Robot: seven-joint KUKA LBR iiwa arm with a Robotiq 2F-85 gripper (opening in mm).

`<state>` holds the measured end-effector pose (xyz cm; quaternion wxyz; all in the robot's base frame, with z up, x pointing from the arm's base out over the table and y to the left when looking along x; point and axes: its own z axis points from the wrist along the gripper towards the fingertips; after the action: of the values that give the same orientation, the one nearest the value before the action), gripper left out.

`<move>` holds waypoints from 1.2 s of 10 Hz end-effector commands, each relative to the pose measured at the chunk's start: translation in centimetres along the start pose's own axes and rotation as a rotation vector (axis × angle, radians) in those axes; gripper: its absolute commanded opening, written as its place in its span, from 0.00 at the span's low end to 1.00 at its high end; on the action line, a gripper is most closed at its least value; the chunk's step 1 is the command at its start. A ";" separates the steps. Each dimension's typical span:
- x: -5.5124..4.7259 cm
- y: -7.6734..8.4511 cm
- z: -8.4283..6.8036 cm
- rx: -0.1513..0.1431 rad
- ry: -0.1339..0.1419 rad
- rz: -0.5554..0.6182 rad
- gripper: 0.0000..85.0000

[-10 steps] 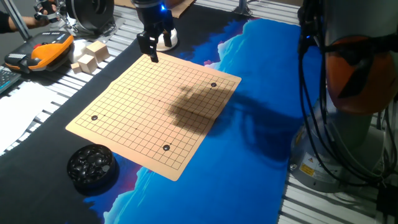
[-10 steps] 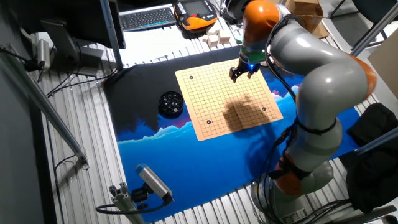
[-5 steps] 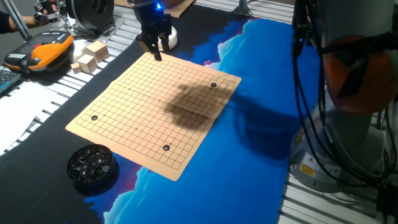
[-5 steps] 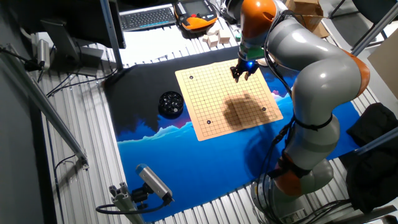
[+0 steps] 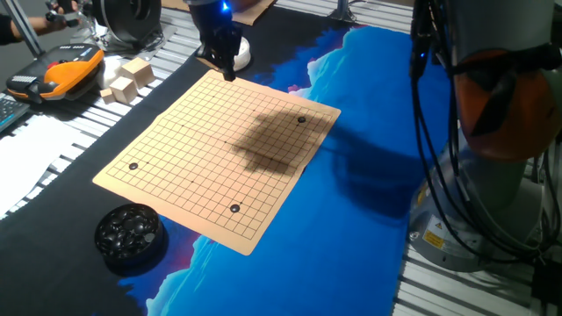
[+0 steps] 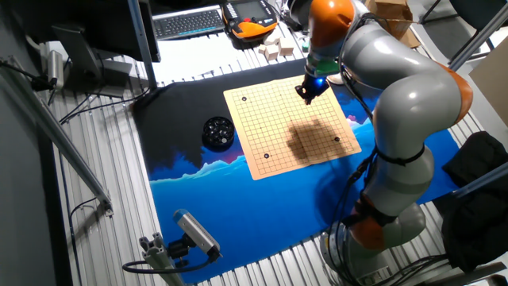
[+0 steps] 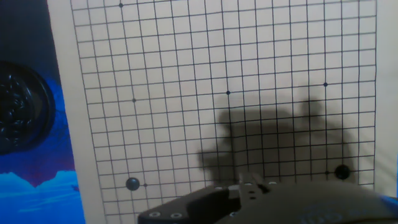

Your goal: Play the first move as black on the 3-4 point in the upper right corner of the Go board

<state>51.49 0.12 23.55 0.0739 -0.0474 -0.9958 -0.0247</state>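
Tan wood, ruled with a black grid: the Go board (image 5: 215, 154) lies flat on the blue-and-black mat of the table (image 5: 369, 175) and serves as the landmark. Three black stones (image 5: 302, 119) already rest on the board, each near a different corner. The bowl (image 5: 130, 234) of black stones sits just off the board's left edge.

The gripper (image 5: 225, 63) hangs above the board's far corner, the one without a stone. Its fingers appear drawn close together after being open in this same place, so they grip no stone. No black stone is visible between them.

Judged step: closing the empty gripper above the board. The next move calls for going to the bowl to pick up a black stone.
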 end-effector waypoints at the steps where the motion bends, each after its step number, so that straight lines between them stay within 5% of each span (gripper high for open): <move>1: 0.0 -0.1 0.0 -0.016 -0.016 0.025 0.00; 3: 0.0 -0.1 0.0 0.038 -0.043 0.035 0.00; 7: 0.0 -0.1 0.0 0.005 -0.048 0.005 0.00; 10: 0.0 -0.1 0.0 0.050 -0.019 0.014 0.00; 12: 0.0 -0.1 0.0 0.019 -0.018 0.048 0.00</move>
<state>51.48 0.06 23.57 0.0674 -0.0706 -0.9951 -0.0141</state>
